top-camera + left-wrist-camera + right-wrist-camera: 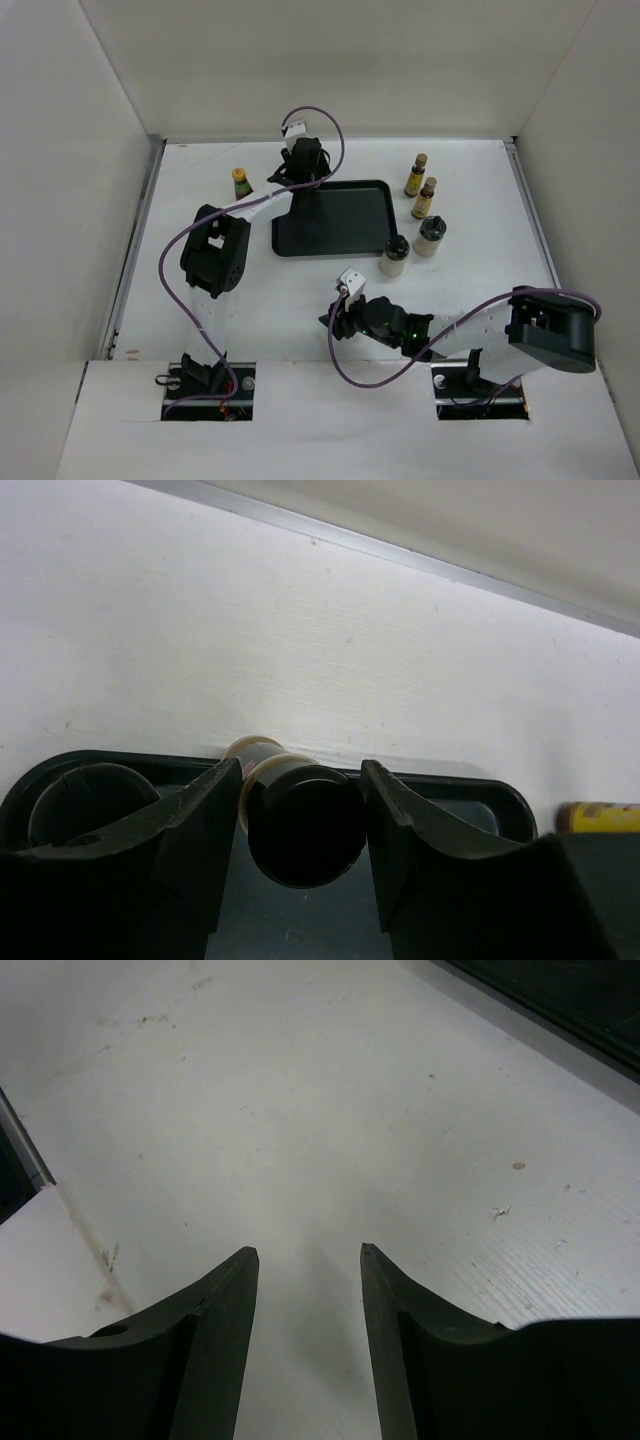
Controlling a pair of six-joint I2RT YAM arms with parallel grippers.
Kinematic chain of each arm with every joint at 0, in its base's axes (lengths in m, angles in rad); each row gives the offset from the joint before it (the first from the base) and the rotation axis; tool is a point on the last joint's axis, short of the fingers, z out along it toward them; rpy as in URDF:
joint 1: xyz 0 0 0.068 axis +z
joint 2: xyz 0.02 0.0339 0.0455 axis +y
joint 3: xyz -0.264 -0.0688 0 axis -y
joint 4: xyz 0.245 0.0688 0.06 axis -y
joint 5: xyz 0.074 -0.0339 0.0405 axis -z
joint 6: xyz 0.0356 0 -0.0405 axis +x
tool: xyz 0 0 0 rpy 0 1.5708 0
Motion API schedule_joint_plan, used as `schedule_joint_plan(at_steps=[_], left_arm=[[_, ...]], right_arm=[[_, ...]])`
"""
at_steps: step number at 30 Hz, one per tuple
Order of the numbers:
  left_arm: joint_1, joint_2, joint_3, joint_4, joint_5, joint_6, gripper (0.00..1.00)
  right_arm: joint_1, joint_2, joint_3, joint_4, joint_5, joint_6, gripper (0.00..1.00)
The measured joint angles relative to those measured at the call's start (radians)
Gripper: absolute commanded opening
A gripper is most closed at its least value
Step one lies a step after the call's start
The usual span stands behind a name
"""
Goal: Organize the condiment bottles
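Observation:
My left gripper [298, 825] is shut on a pale jar by its black cap, over the far left corner of the black tray [340, 235]. From above, the gripper [300, 165] hides this jar. A dark black-capped bottle [85, 802] stands in the tray just left of it. The red bottle [240, 182] with green label and yellow cap stands left of the tray. Two slim yellow-labelled bottles [416, 175] [425, 198] and two squat pale jars [431, 237] [395, 256] stand to the tray's right. My right gripper [335, 318] [308, 1252] hangs open over bare table, holding nothing.
White walls close in the table on the left, back and right, with a metal strip [420, 560] along the table edge. Purple cables [175, 260] loop off both arms. A yellow-and-red object [600, 817] shows at the right edge of the left wrist view.

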Motion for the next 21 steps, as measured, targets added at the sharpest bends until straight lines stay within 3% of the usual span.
schedule_joint_plan(at_steps=[10, 21], left_arm=[[0.013, 0.017, 0.000, 0.008, -0.008, 0.000, 0.27], [0.005, -0.076, -0.127, 0.000, -0.008, 0.000, 0.27]], right_arm=[[-0.002, 0.002, 0.000, 0.000, 0.007, 0.000, 0.57], [-0.008, 0.005, 0.000, 0.000, 0.008, 0.000, 0.58]])
